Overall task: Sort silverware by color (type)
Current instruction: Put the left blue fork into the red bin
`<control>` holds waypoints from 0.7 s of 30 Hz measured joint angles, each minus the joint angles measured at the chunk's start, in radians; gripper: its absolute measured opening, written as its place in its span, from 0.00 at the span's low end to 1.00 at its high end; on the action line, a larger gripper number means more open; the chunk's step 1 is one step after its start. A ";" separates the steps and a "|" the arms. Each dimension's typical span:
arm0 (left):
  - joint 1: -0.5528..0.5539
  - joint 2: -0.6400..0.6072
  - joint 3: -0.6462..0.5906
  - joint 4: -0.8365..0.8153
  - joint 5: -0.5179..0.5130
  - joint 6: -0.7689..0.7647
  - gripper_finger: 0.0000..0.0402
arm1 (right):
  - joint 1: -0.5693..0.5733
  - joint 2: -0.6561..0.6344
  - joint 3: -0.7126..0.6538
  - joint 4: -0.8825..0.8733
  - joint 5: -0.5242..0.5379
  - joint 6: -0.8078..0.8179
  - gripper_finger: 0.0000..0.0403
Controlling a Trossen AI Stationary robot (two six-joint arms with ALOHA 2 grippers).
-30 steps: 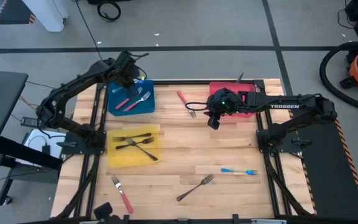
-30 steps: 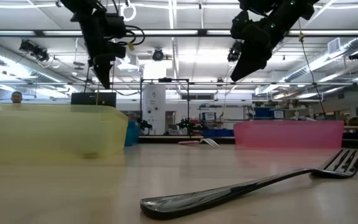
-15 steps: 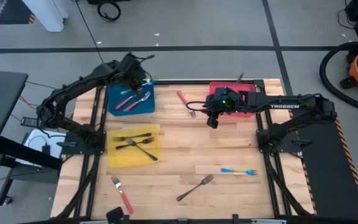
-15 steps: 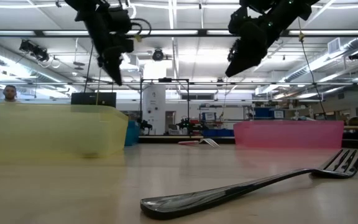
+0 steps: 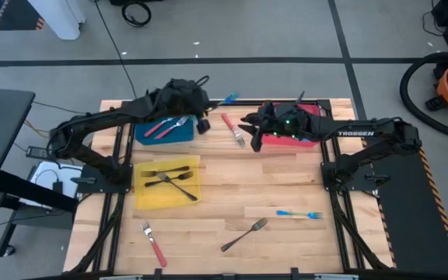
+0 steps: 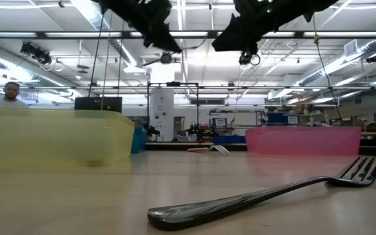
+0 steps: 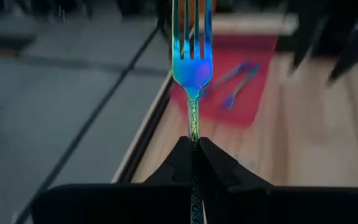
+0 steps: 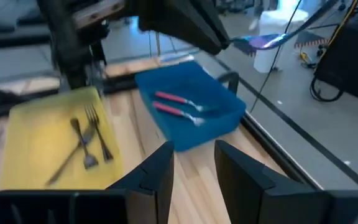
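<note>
My left gripper (image 5: 211,103) is raised between the blue tray (image 5: 179,134) and the red tray (image 5: 308,138), shut on a blue-teal fork (image 7: 191,62) whose tines point away from it toward the table's right. The fork also shows in the right wrist view (image 8: 263,42). My right gripper (image 5: 249,131) hangs open and holds nothing; it is raised at the red tray's left end and points toward the table's left (image 8: 191,168). Two red-handled forks (image 8: 179,106) lie in the blue tray. Dark forks (image 5: 169,180) lie in the yellow tray (image 5: 142,198). Blue forks (image 7: 235,84) lie in the red tray. My left gripper pinches the blue-teal fork's slim handle (image 7: 193,134) between its two fingers, with the handle lying along the fingers. The fork is lifted clear and sticks out roughly level beyond the fingertips, head (image 5: 229,98) forward.
Loose on the wooden table lie a red-handled fork (image 5: 232,129) close to my right gripper, another red-handled fork (image 5: 152,243) near the near edge, a dark fork (image 5: 245,233) and a blue fork (image 5: 299,214). A person (image 6: 8,94) is in the room beyond.
My left gripper has swung from above the blue tray toward the table's right, tipping up to about level and carrying the blue-teal fork with it. My right gripper has moved toward the table's left and far edge and tipped up from pointing down to pointing left.
</note>
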 joint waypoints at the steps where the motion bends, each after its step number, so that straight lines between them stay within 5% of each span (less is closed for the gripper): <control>1: -0.017 0.003 0.001 0.030 -0.001 0.000 0.03 | 0.000 0.000 -0.006 0.021 0.004 0.012 0.31; 14: -0.107 0.111 0.000 0.350 -0.191 0.093 0.03 | 0.029 0.000 -0.029 0.153 0.278 0.037 0.31; 21: -0.075 0.159 0.000 0.497 -0.209 0.021 0.03 | 0.035 0.000 -0.029 0.249 0.317 -0.031 0.31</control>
